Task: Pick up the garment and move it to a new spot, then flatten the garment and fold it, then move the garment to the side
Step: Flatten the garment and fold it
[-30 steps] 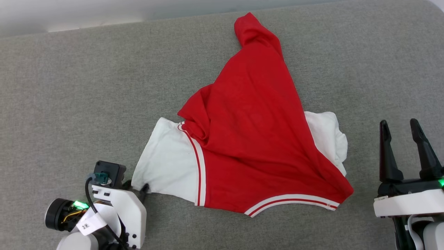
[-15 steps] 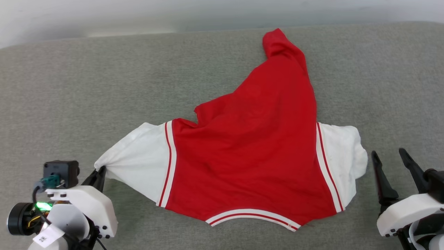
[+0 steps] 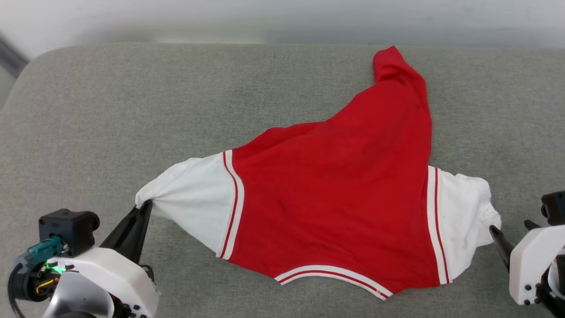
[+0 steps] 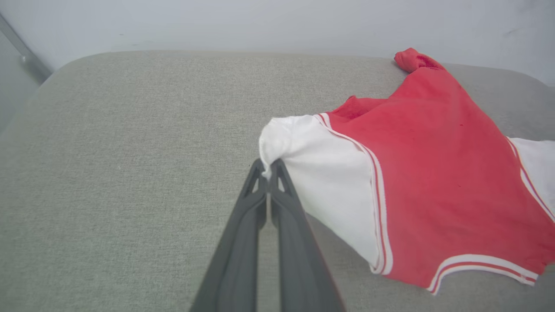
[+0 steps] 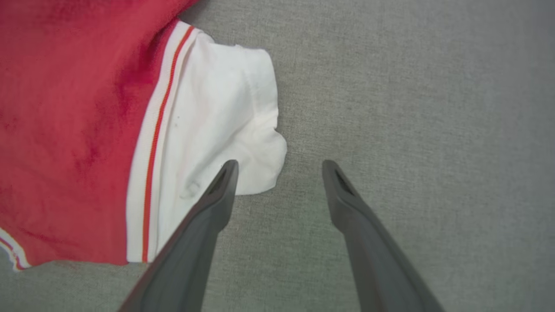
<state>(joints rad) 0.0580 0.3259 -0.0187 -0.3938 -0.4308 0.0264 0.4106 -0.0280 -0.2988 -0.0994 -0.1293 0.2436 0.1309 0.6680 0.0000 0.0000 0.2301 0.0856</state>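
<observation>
**Red jersey garment: left sleeve pinched, right sleeve unheld**

Location. The garment (image 3: pixel 331 207) lies on a grey padded surface (image 3: pixel 110 110), right of centre, with the striped neck trim (image 3: pixel 331 276) toward the near side. Its plain red face is up and no print shows. One red corner (image 3: pixel 393 62) is bunched at the far edge, close to the pale wall (image 3: pixel 265 17).

Grippers. The left gripper (image 4: pixel 266 167) has its fingers pressed together on the tip of the left white sleeve (image 3: pixel 194 198), which is drawn to a point. The right gripper (image 5: pixel 279 164) has its fingers spread apart and holds nothing. Its tips sit at the cuff of the right white sleeve (image 5: pixel 225 108), one tip over the cloth.

Handling, judged. Light, soft, limp knit, not fragile. It will sag and drag rather than slide as one piece. A one-corner hold lets the body twist, so a matching pinch on the right cuff would spread it evenly. The doubled cuff hem should hold better than a single loose layer.

Room. Wide bare surface to the left and far left, less to the right. The far edge, close to the bunched corner, limits travel that way. The near side is crowded by both arms.
</observation>
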